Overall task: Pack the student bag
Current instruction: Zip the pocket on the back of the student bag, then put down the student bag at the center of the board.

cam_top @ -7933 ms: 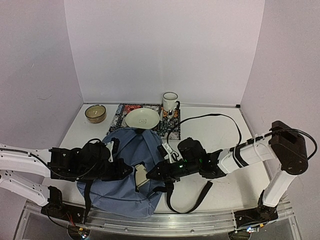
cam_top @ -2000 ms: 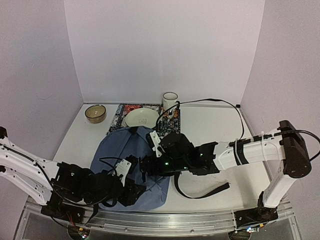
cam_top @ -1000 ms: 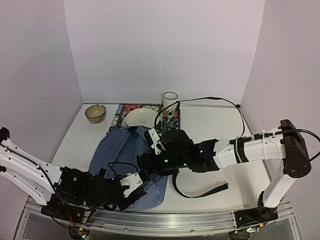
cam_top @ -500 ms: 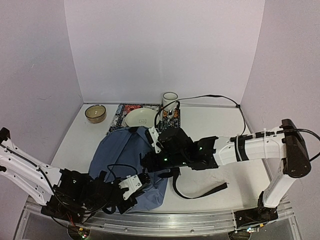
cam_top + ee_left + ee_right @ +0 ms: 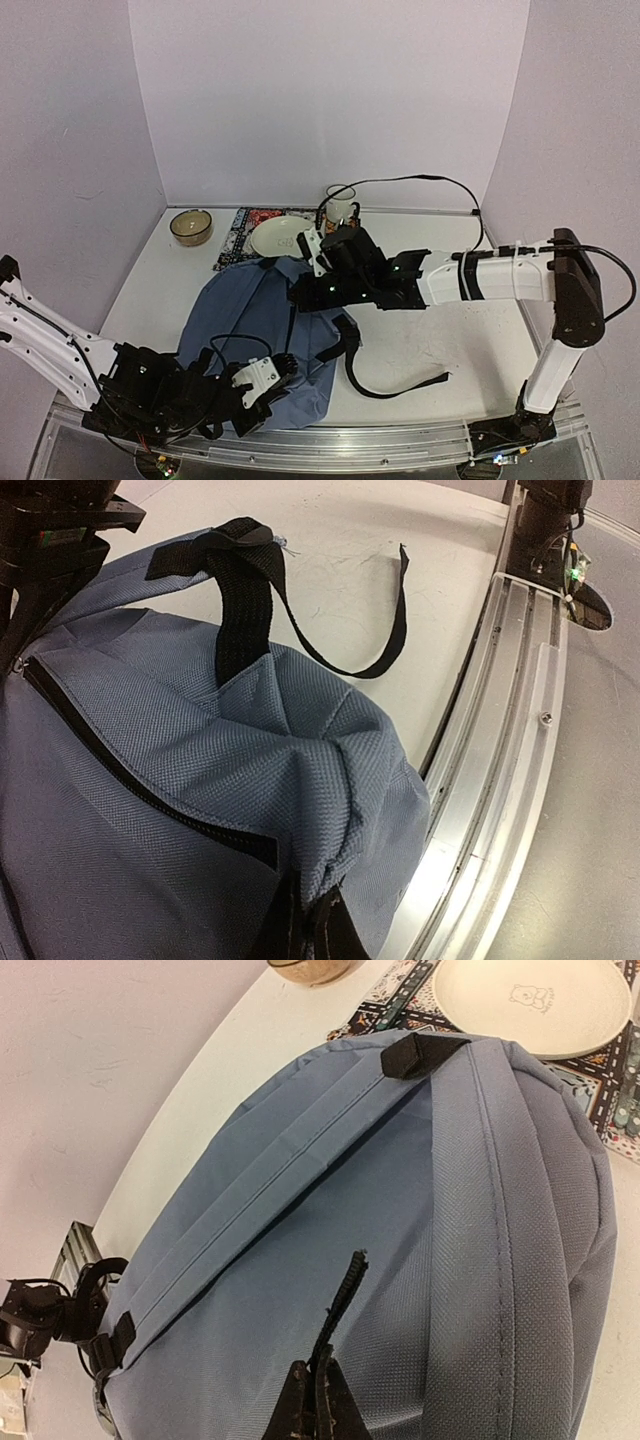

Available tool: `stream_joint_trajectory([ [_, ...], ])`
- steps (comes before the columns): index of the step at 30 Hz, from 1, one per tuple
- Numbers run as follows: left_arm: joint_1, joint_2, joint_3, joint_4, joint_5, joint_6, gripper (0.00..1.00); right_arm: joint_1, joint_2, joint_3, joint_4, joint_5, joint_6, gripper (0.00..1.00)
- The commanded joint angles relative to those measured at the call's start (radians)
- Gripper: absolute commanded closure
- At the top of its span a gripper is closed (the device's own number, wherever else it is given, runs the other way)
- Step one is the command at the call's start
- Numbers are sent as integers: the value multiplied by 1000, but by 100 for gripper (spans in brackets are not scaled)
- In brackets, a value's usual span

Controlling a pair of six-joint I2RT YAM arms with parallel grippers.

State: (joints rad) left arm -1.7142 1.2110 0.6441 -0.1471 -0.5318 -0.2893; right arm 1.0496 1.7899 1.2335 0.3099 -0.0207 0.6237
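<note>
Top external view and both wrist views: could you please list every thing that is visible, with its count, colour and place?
student bag: one, slate-blue, lying on the near left part of the table
black strap: one, black, running from the bag onto the table on its right
bowl: one, tan, far left corner
mat: one, dark and patterned, far centre
plate: one, cream, on the mat
mug: one, white with a dark rim, by the mat's far right corner
table: one, white, under everything
left claw: one, black, shut on the bag's near corner
right claw: one, black, shut on a thin black tab of the bag
</note>
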Motion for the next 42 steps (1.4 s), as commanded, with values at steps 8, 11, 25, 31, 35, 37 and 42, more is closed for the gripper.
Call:
stream_joint_trajectory([
  [8,-45,-27,69,104,6,-35,85,-66,-93,43,108,-22,-62,75],
  [11,-45,-55,81,102,-68,-63,67,-73,-143,23,39,4,-92,58],
  [25,219,-377,48,-183,-287,-407,15,-206,-311,-251,-89,74,-93,17],
  [31,450,-523,-1,-246,-285,-452,1,-316,-413,-357,-92,152,-123,2],
  [35,618,-464,10,-221,-160,-429,1,-387,-492,-405,-96,196,-141,2],
  [37,713,-385,20,-196,-77,-421,0,-418,-536,-426,-100,228,-149,2],
  [42,1005,-304,17,-129,106,-379,1,-497,-673,-475,-130,317,-184,2],
])
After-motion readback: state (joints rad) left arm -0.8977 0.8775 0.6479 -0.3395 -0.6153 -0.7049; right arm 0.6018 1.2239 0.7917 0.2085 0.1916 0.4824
